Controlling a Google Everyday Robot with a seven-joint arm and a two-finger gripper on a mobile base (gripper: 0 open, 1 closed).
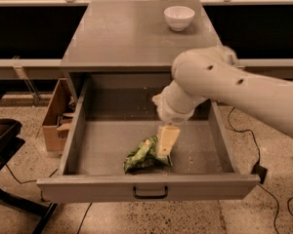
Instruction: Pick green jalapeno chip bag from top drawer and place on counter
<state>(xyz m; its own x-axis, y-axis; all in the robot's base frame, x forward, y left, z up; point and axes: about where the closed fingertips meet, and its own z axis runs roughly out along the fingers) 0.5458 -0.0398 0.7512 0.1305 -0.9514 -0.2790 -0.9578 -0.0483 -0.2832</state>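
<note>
The green jalapeno chip bag (141,155) lies crumpled on the floor of the open top drawer (112,145), near its front. My gripper (166,147) hangs from the white arm and reaches down into the drawer, right at the bag's right end and overlapping it. The counter (127,33) is the flat grey cabinet top behind the drawer.
A white bowl (179,17) stands at the counter's back right. A brown cardboard box (56,116) sits on the floor left of the drawer. A dark chair base (2,140) is at the far left. Cables (254,165) run on the floor at the right.
</note>
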